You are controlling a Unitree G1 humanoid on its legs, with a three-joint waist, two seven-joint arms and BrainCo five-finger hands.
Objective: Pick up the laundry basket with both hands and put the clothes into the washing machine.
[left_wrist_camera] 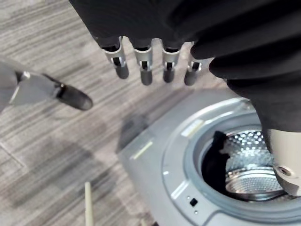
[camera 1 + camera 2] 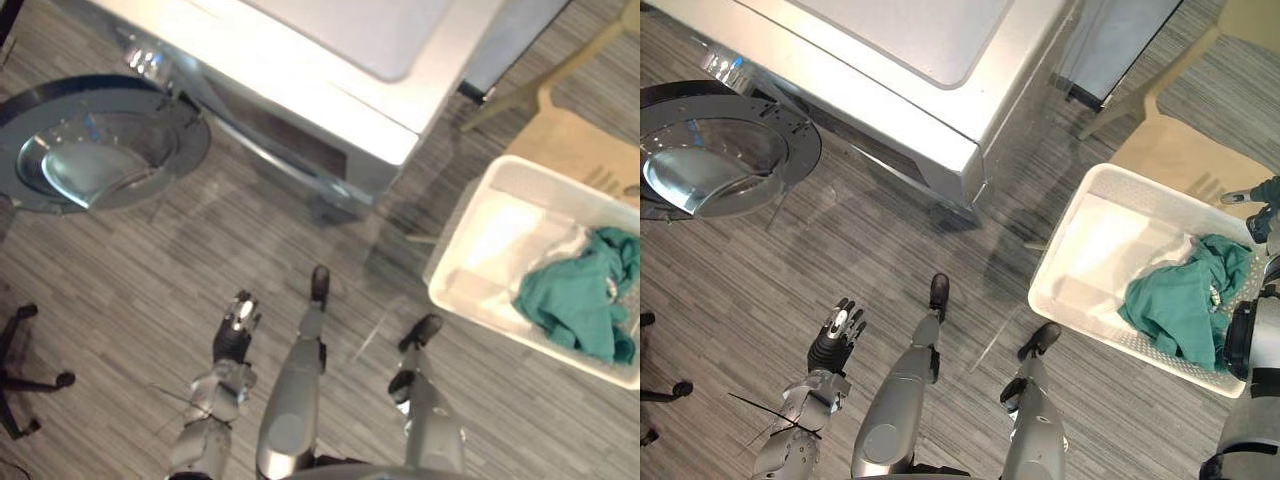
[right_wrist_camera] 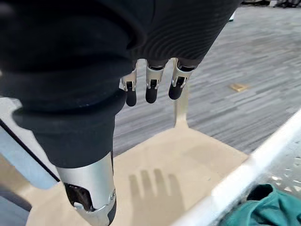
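Laundry basket (image 2: 452, 245) stands low at the robot's right, well apart from the washing machine (image 2: 330, 70) and close against a beige chair (image 2: 585, 150); I cannot tell whether it rests on the floor (image 2: 200, 260) or partly on the chair. Neither hand has it. The left hand (image 2: 235, 335) hangs over bare floor with straight fingers, empty and far from the basket. The right hand (image 3: 150, 92), fingers also straight and holding nothing, hovers above the chair seat just past the basket's far rim.

The likeliest trouble is a one-sided lift. If the right hand grips first while the left is this far off, the basket would probably tip and spill. The chair crowds the far rim and may block fingers from hooking under it. The round door (image 2: 100, 150) stands swung wide beside the drum (image 1: 244, 165), so a carried basket could knock it.

The basket is white, rectangular and shallow, with a smooth rim and perforated walls. A green garment (image 2: 585, 295) lies heaped at one end with something pale beside it, so the weight is probably uneven.
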